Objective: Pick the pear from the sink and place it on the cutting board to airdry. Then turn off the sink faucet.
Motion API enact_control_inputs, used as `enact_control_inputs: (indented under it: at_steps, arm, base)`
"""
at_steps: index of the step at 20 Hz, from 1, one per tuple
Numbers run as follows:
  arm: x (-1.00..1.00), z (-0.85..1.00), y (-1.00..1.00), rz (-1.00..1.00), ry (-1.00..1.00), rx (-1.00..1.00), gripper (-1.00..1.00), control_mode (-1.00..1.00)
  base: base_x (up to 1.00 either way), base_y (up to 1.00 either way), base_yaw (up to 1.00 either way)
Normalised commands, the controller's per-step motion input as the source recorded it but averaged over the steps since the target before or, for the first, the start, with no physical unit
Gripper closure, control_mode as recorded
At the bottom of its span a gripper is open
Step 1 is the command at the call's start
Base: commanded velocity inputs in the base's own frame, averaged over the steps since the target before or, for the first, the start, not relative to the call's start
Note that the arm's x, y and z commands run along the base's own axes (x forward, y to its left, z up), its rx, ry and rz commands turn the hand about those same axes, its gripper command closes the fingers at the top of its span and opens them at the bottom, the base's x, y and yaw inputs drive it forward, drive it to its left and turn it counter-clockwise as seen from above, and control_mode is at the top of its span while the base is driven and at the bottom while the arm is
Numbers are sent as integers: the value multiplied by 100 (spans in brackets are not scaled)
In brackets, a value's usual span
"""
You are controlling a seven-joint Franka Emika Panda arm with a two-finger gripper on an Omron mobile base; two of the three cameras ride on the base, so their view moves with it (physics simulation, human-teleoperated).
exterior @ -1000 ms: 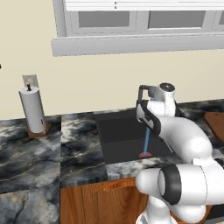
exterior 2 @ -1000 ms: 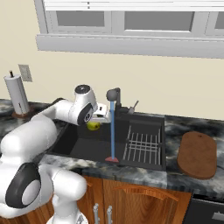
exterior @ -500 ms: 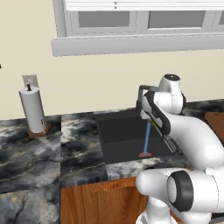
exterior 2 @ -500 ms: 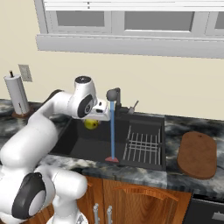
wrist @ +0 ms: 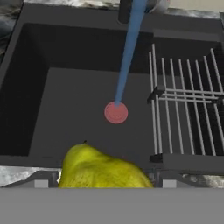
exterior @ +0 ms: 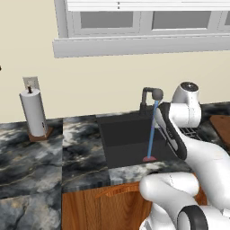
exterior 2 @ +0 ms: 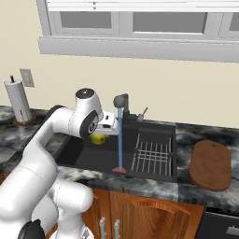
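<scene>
carry step: fingers [wrist: 103, 186] clamped on pear [wrist: 103, 168] above sink [exterior 2: 154, 172]. next: swing right to board [exterior 2: 212, 165], release.

no readable text anywhere: no labels, brands, numbers or signs on paper towel roll [exterior: 34, 112], cutting board [exterior 2: 212, 165], sink faucet [exterior 2: 122, 104] or cabinet fronts [exterior 2: 140, 214], all plain surfaces
</scene>
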Motion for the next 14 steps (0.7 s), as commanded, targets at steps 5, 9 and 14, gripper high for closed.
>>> enact_control_inputs:
  at_steps: [5,9,14]
  arm:
    - [-42,19,-48,-5,4,0,100,-100]
    - [-27,14,-49,-9,3,0,100,-100]
    - [-12,15,-53,-15,3,0,100,-100]
  base:
    - [0,0,0]
    - [0,0,0]
    - [0,0,0]
